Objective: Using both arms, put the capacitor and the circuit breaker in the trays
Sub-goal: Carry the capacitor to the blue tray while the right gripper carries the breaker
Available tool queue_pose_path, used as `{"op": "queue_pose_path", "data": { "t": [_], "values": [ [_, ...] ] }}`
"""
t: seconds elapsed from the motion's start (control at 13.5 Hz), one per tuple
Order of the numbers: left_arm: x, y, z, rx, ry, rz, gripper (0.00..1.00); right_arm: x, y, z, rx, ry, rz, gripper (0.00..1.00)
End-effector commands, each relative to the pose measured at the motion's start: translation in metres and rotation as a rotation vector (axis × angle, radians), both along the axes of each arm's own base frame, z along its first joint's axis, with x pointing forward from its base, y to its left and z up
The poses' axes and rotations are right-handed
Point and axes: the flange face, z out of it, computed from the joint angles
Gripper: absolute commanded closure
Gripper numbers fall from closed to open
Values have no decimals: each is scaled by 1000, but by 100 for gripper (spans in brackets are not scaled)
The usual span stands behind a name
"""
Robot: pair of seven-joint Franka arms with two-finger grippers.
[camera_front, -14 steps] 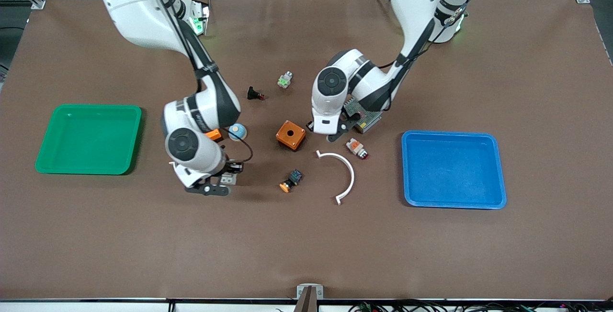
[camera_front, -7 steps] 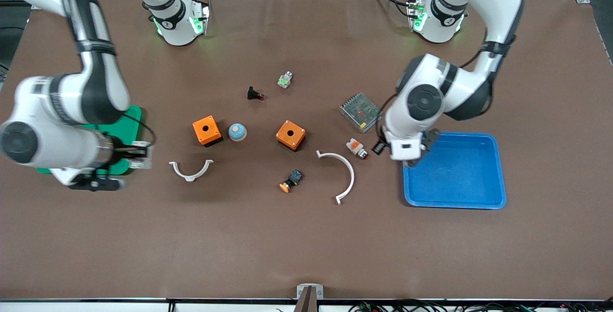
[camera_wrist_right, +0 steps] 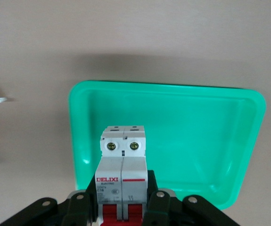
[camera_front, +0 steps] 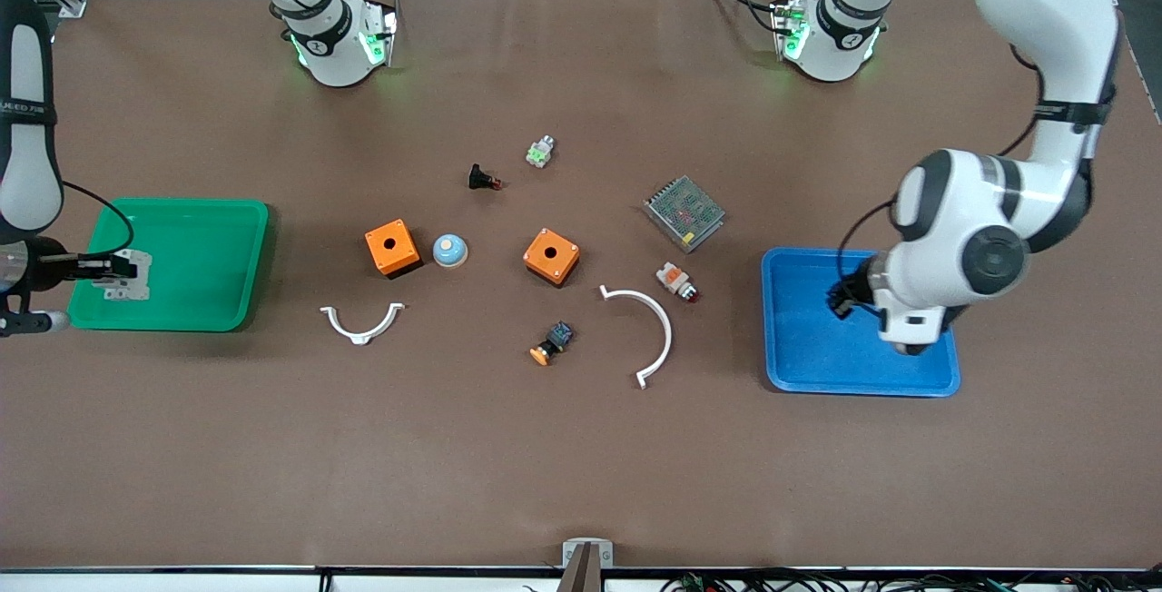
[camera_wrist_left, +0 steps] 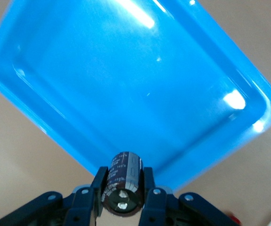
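My left gripper [camera_front: 842, 298] is shut on the capacitor [camera_front: 837, 301], a small black cylinder, and holds it over the blue tray [camera_front: 817, 365]. In the left wrist view the capacitor [camera_wrist_left: 123, 179] sits between the fingers of the left gripper [camera_wrist_left: 123, 188], above the blue tray [camera_wrist_left: 126, 70]. My right gripper [camera_front: 107, 269] is shut on the circuit breaker [camera_front: 129, 274] over the green tray [camera_front: 204, 247]. In the right wrist view the white-grey circuit breaker [camera_wrist_right: 123, 162], red at its gripped end, sits in the right gripper [camera_wrist_right: 123, 200] above the green tray [camera_wrist_right: 196, 141].
In the table's middle lie two orange boxes [camera_front: 392, 248] [camera_front: 551, 256], a blue-white dome [camera_front: 449, 250], two white arcs [camera_front: 361, 322] [camera_front: 646, 329], a mesh-covered metal box [camera_front: 684, 212], an indicator lamp [camera_front: 676, 281], a black push-button [camera_front: 483, 179], a black-blue switch [camera_front: 552, 343] and a small green-white part [camera_front: 539, 152].
Both arms have swung out from the table's middle, each with its part: the left gripper from the blue tray's edge to over it, the right gripper to over the green tray.
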Motion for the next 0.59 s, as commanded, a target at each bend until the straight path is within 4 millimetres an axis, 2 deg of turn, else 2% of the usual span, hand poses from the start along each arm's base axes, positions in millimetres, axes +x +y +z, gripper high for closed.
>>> {"op": "queue_pose_path", "data": {
  "t": [0.0,0.15,0.3,0.37,0.52],
  "values": [
    [5,36,-33,-13,-32,-74,100,-21,-26,-25,-14,-36,4,77],
    [1,58,-62,6,-77,-107,99,-33,-32,-53,-23,-62,-11,76],
    [-5,73,-92,9,-113,-108,99,-42,-35,-70,-18,-72,-36,76],
    [-7,74,-100,5,-105,-106,97,-44,-35,-79,-23,-84,-35,76],
    [-10,72,-103,2,-96,-110,96,-50,-38,-100,-41,-125,-42,76]
  ]
}}
